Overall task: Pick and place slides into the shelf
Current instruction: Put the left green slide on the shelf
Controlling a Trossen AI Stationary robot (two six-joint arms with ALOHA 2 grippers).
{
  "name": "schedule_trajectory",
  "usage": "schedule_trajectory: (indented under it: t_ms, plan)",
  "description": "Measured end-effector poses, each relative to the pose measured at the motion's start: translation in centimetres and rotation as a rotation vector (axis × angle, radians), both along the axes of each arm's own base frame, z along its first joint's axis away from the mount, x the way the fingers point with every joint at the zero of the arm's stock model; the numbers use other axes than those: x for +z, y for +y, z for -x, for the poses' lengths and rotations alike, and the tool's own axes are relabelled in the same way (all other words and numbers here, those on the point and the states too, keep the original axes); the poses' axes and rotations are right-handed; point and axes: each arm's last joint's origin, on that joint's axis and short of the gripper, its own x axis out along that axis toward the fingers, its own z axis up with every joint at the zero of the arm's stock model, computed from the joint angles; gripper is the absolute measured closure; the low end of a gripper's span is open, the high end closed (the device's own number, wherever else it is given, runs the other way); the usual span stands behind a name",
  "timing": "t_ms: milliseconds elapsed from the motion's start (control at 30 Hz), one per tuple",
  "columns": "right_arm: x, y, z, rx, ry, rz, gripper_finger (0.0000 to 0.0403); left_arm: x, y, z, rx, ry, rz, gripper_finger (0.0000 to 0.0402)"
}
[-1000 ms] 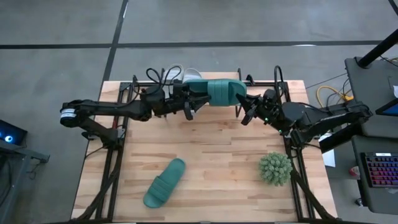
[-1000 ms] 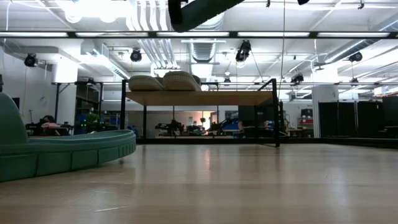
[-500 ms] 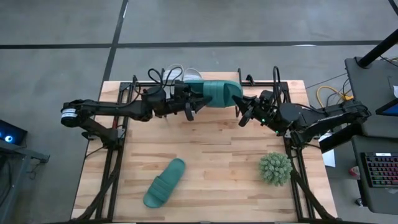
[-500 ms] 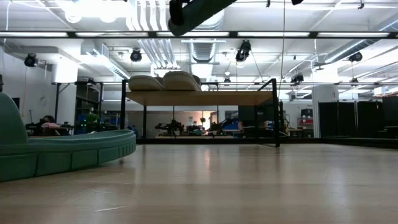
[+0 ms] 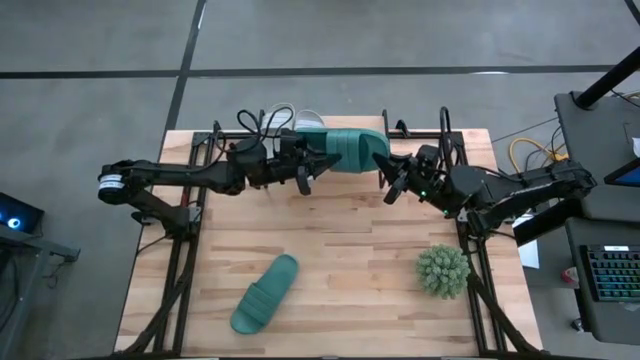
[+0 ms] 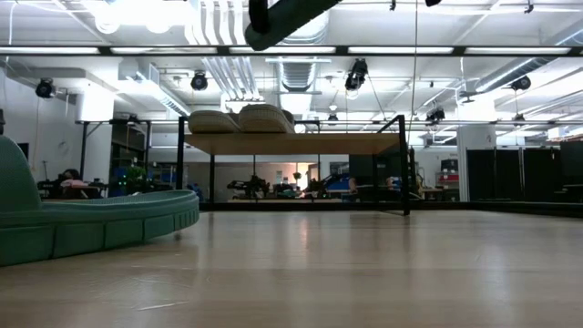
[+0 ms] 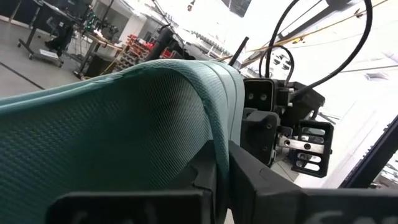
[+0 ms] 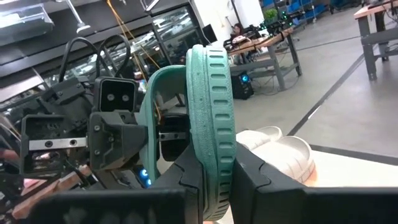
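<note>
Both grippers are shut on one teal slide (image 5: 345, 150), held in the air between them over the table's far edge; its underside shows at the top of the low view as the held slide (image 6: 290, 13). My left gripper (image 5: 308, 168) is at its left end and my right gripper (image 5: 388, 176) at its right end. The second teal slide (image 5: 265, 293) lies flat on the table near the near edge, close to the low camera as a teal slide (image 6: 91, 223). The shelf (image 6: 291, 143) stands at the far edge, with the pale slides (image 6: 241, 120) resting on its top. My left gripper pinches the slide's strap between its two fingers, the rim (image 7: 219, 146) running between the fingers (image 7: 249, 177). It comes level from the table's left, and the slide is lifted clear. My right gripper pinches the sole's ribbed edge (image 8: 211, 134) at the slide's right end, close to the strap (image 8: 163, 84), one finger on each face of the sole. It comes from the table's right, roughly level, and the slide stands on edge, clear of the table.
A spiky green plant ball (image 5: 443, 270) sits near the table's right near corner. The pale slides (image 8: 273, 149) lie just beyond the held slide. Black frame rails run along both table sides. Bare wood (image 5: 350, 240) spans the middle of the table.
The held teal slide has drifted slightly toward the table's left, and my right gripper has followed it. My left gripper has closed on it, and my right gripper has stayed shut on it.
</note>
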Motion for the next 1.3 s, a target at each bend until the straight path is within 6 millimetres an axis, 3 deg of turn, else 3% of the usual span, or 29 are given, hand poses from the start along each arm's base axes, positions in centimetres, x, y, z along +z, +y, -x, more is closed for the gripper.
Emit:
schedule_trajectory:
  t_ms: [367,600,833,1033,1300]
  plan:
    - [0.5,-0.5,2.2,0.002,0.065,0.042,0.0272,-0.1,0.4,0.1,-0.005,0.026,-0.005,0.0400]
    - [1.5,-1.0,4.6,-0.006,0.045,0.038,0.0259,0.1,0.4,0.5,-0.049,0.054,-0.015,0.0401]
    - [2.1,-1.6,7.2,-0.006,0.040,0.036,0.0270,0.2,0.1,0.9,-0.185,0.186,-0.023,0.0401]
    - [2.1,-1.9,8.7,0.036,0.030,-0.004,0.0271,1.5,-0.1,1.1,-0.236,0.323,-0.081,0.0401]
    - [1.6,-1.6,8.9,0.182,0.037,-0.143,0.0205,3.9,-0.2,1.8,-0.231,0.405,-0.196,0.0401]
